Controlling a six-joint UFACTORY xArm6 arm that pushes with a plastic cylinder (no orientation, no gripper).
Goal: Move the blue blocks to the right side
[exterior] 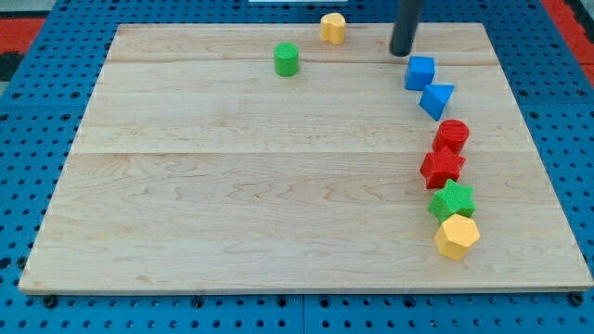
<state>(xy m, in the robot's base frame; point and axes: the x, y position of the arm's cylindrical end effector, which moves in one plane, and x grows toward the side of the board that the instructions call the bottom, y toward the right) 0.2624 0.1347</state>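
Pale wooden counter (232, 186) filling most of the view, laid over a blue pegboard base (37, 311) that shows on every side. Dark rod reaching down from the view's top edge, right of centre, with my tip (401, 53) planted on the wood near the counter's top border. No jaws on this arm, so nothing to report as open or closed. Just below and to the right of my tip, apart from it by a narrow gap: blue cube (419, 72). Directly under that, touching or nearly touching: blue triangular block (436, 99), both blue pieces on the counter's right-hand part. Further down the same right-hand side, a curving chain of four: red cylinder (452, 135), then red star block (443, 167) pressed against it, then green star block (452, 200), then yellow hexagonal block (457, 237) lowest, each just beside or touching the next. Well apart from that chain, up toward the view's top: green cylinder (287, 59) left of centre, and a yellow heart-shaped block (332, 28) at the counter's top edge, between the green cylinder and my tip.
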